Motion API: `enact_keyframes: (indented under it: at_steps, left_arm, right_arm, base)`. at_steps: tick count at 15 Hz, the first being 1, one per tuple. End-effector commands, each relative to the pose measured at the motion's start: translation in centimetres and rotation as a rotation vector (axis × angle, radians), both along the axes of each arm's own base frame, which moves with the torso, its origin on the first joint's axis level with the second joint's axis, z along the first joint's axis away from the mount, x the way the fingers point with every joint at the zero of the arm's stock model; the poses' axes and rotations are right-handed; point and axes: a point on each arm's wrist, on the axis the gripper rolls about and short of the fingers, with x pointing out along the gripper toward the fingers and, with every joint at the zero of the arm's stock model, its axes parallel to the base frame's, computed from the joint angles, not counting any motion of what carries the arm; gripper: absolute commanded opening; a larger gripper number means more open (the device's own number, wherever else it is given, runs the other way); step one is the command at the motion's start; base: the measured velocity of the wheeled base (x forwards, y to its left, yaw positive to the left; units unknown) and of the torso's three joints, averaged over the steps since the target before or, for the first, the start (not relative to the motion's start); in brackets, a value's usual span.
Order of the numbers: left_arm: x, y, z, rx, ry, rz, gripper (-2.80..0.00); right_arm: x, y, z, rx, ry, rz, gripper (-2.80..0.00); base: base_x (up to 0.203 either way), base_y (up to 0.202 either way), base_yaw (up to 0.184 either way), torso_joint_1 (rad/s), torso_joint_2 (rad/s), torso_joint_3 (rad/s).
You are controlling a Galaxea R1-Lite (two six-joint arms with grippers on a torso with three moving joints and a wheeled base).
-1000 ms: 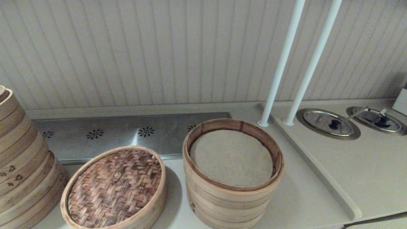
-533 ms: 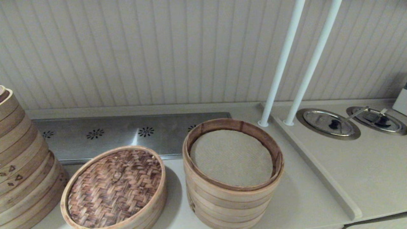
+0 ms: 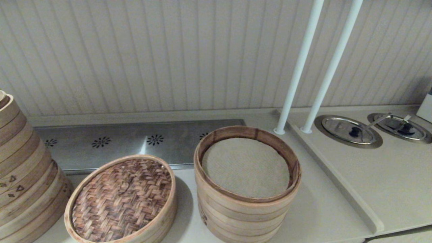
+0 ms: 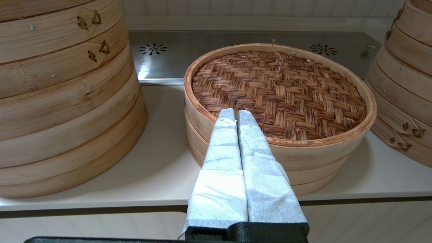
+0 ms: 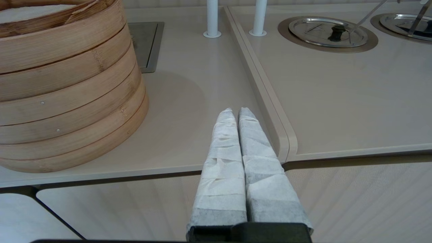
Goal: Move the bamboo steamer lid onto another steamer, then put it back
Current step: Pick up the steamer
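The bamboo steamer lid, with its dark woven top and pale rim, lies on a low bamboo steamer tray at the front left of the counter. The tray's inside is hidden under it. My left gripper is shut and empty, hovering just off the counter's front edge with its tips before the lid's near rim. My right gripper is shut and empty, low over the counter's front edge, to the right of the multi-tier stack. Neither gripper shows in the head view.
The uncovered multi-tier stack, lined with white cloth, stands right of the lid. A big stack with triangle cut-outs stands at the far left. Behind lie a steel vent panel and two white poles. A raised counter with round metal covers lies to the right.
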Motion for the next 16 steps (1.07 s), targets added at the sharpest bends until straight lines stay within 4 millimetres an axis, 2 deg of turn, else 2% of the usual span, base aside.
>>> enact_keyframes:
  at_steps: [1,16]
  left_arm:
    - [0.01,0.0,0.0,-0.001,0.001,0.001,-2.8]
    - [0.0,0.0,0.0,0.007,0.004,0.001,-2.8]
  right_arm:
    - [0.03,0.0,-0.13,0.001,0.004,0.0,-2.8]
    - [0.04,0.0,-0.12,0.0,0.004,0.001,-2.8]
  base:
    - [0.0,0.0,0.0,0.0,0.0,0.0]
    - [0.0,0.0,0.0,0.0,0.0,0.0]
